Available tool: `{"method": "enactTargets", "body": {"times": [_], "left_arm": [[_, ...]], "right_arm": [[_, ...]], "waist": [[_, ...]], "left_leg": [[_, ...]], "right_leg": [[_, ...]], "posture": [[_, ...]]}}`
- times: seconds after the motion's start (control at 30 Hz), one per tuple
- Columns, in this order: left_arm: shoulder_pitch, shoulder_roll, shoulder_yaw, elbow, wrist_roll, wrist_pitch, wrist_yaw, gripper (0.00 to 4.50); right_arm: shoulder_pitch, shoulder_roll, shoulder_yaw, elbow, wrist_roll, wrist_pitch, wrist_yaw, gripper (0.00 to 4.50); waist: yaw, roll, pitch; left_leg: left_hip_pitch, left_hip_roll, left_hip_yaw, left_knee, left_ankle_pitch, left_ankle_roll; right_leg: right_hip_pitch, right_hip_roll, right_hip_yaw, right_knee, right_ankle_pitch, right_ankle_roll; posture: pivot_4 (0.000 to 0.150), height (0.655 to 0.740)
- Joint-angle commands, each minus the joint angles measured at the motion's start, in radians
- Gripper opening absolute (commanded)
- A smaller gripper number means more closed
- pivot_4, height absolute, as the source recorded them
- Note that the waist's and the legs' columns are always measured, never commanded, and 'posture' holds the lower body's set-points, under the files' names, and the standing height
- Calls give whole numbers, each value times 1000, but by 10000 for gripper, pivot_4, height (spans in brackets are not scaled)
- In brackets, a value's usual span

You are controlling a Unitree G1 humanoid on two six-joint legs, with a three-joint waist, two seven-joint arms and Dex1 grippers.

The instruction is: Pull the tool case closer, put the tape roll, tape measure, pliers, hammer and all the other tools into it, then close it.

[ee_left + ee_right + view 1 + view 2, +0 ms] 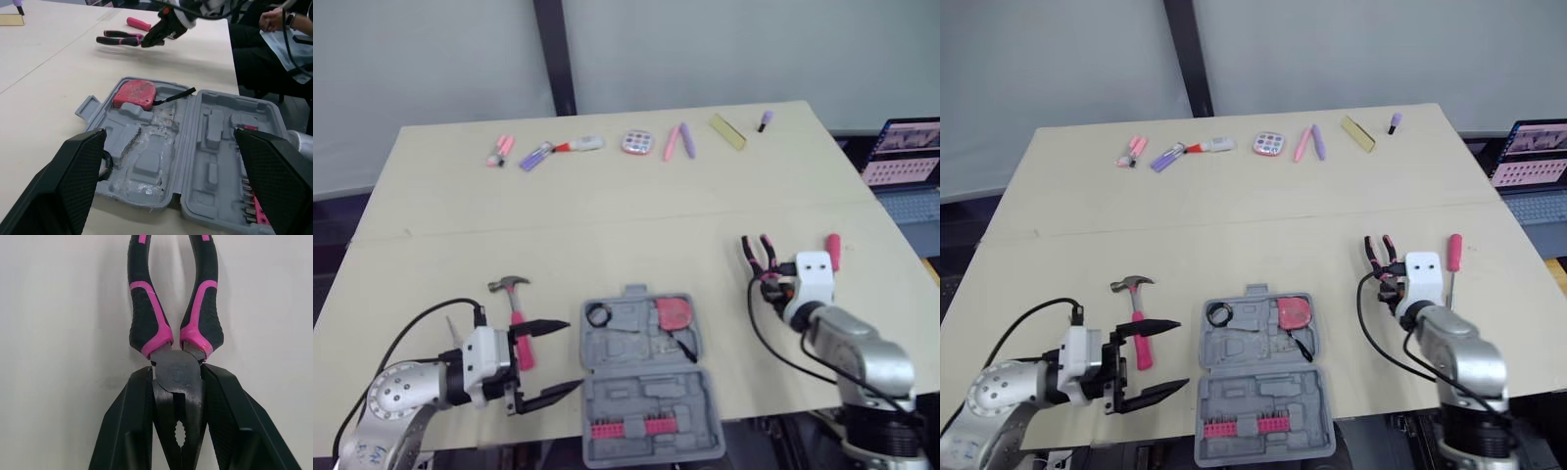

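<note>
Clamping the pliers (177, 372) by their steel head, the right gripper (769, 279) sits at the right of the table (607, 215), well apart from the case (646, 392); the handles point away from the wrist, and whether the tool is off the surface I cannot tell; the left gripper (570, 356) hangs spread wide and empty just beside the case's left edge; the case lies open near the front edge, with the tape measure (674, 313) and tape roll (598, 314) in its far half; the hammer (517, 313) lies left of it, a screwdriver (1453, 257) right of the right gripper; the risk, I judge, is the grip: smooth metal pinched near one end could let the handles swing or the head slide out during the carry; the handles may also splay and miss the moulded recess, leaving the lid unable to shut; a low pass could snag the tape measure's strap (178, 95).
</note>
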Motion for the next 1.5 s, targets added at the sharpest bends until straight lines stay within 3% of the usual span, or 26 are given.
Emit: {"method": "enactTargets", "body": {"times": [0.03, 0.23, 0.4, 0.53, 0.87, 1.5], "left_arm": [[-29, 24, 42, 24, -49, 16, -31, 45000], [-10, 53, 78, 51, -66, 18, -90, 45000], [52, 57, 110, 31, -65, 16, -118, 45000], [113, 64, 143, 25, -55, 0, -136, 45000], [203, 49, 197, 31, -41, -43, -143, 45000], [218, 42, 197, 6, -34, -50, -112, 45000]], "right_arm": [[-60, -179, 74, -163, 93, 8, 241, 9682], [-213, -454, 291, -243, 200, -28, 646, 9682], [-402, -470, 523, -243, 155, -86, 827, 9682], [-467, -472, 655, -243, 97, -131, 914, 9682], [-513, -312, 836, -144, -66, -191, 895, 9682], [-516, -167, 918, 12, -252, -301, 922, 9682]], "waist": [[-1, 0, 0], [-1, -2, 2], [-1, -5, 3], [0, -5, 3], [-1, -7, 4], [-2, -7, 4]], "left_leg": [[0, 0, 0, 0, 0, 0], [0, 1, 0, -2, 0, 0], [0, 1, 0, 1, 0, 1], [0, 1, 0, -1, 0, 0], [-1, 1, 0, 1, 0, 0], [-2, 1, 0, 2, 0, 0]], "right_leg": [[0, 0, 0, 0, 0, 0], [0, 1, 0, -3, 0, 0], [1, 1, 0, -3, 0, 1], [0, 1, -1, -3, 0, 1], [0, 1, -1, -2, 1, 1], [-1, 1, -1, -1, 1, 1]], "posture": [[1500, 7400], [1500, 7400], [1500, 7400], [1500, 7400], [1500, 7400], [1500, 7400]]}}
